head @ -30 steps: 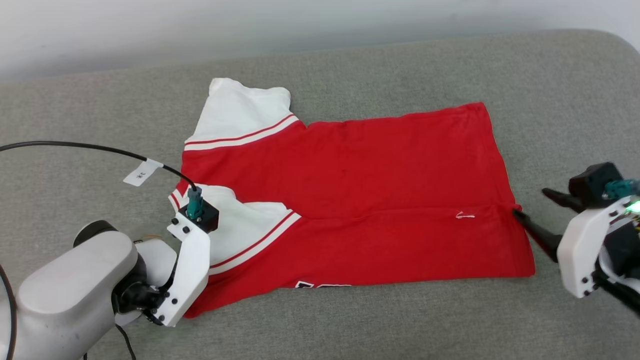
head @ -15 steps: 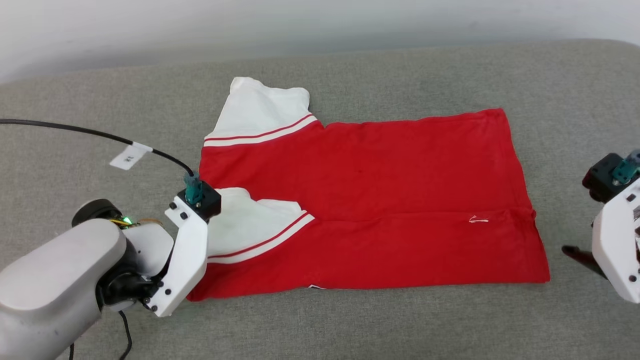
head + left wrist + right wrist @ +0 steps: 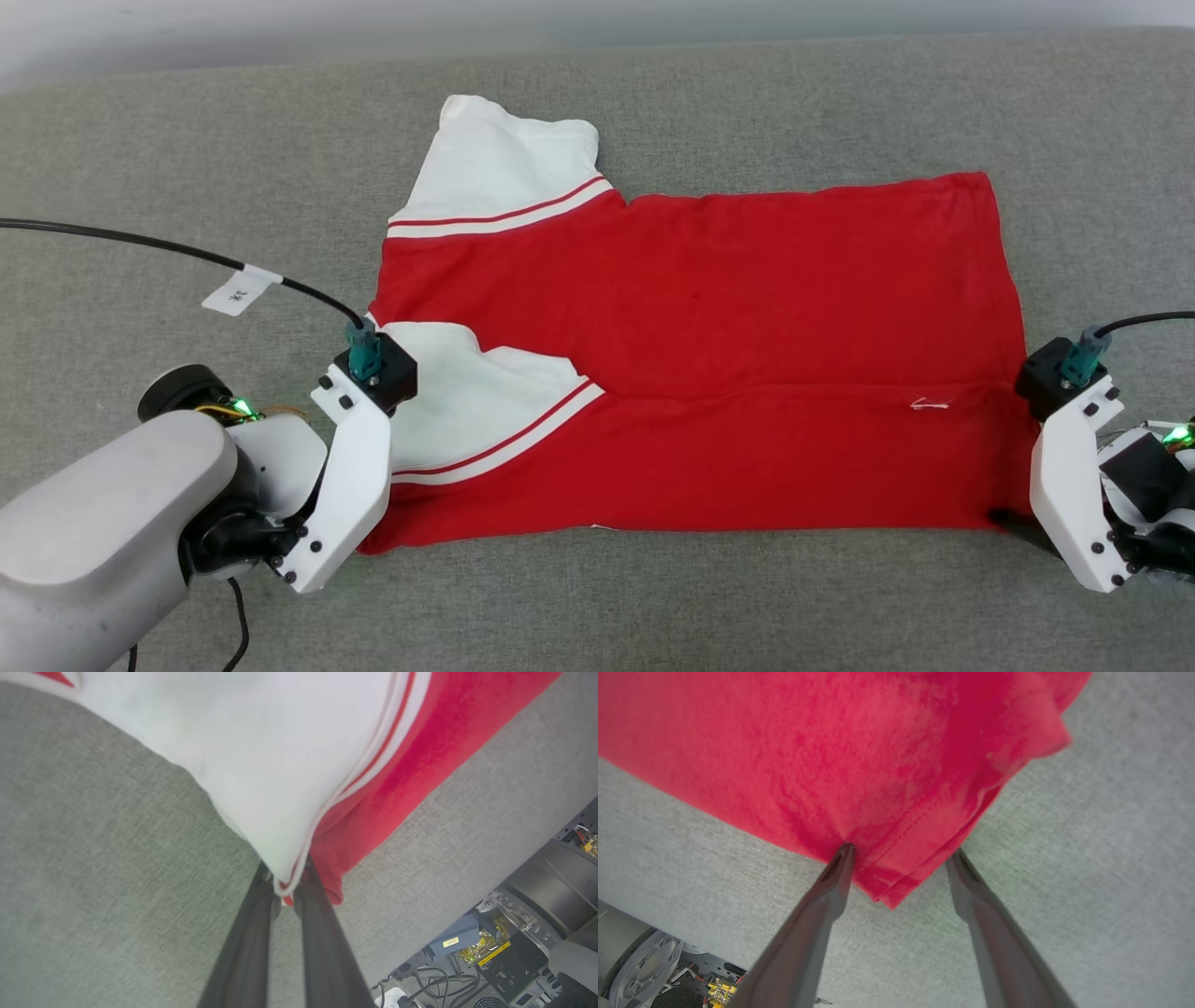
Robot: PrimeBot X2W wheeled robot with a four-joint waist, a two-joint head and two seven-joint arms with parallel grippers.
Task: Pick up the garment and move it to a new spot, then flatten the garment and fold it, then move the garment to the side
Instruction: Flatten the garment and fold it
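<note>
My left gripper (image 3: 286, 884) is clamped tight on the garment (image 3: 709, 308), a red soft-fabric jersey T-shirt with white short sleeves edged in red stripes. Its two dark fingers pinch the striped edge of the nearer white sleeve (image 3: 467, 401) together with a fold of red cloth beneath it.

My right gripper (image 3: 901, 854) stands wide and holds nothing. Its fingertips sit on either side of the shirt's near hem corner (image 3: 896, 886), one meeting the red cloth and the other just beside it on the cushion.

The garment lies spread across the grey woven cushion surface (image 3: 187, 149), with the sleeves toward my left and the hem toward my right. The nearer sleeve is folded in over the red body, and the far white sleeve (image 3: 495, 177) lies out flat. A small white thread mark (image 3: 930, 404) shows near the hem.

A black cable with a white paper tag (image 3: 241, 290) arcs over the cushion to my left wrist, clear of the shirt. In the left wrist view, a grey-blue box with a yellow label (image 3: 455, 942) sits among loose wires past the cushion's edge.
</note>
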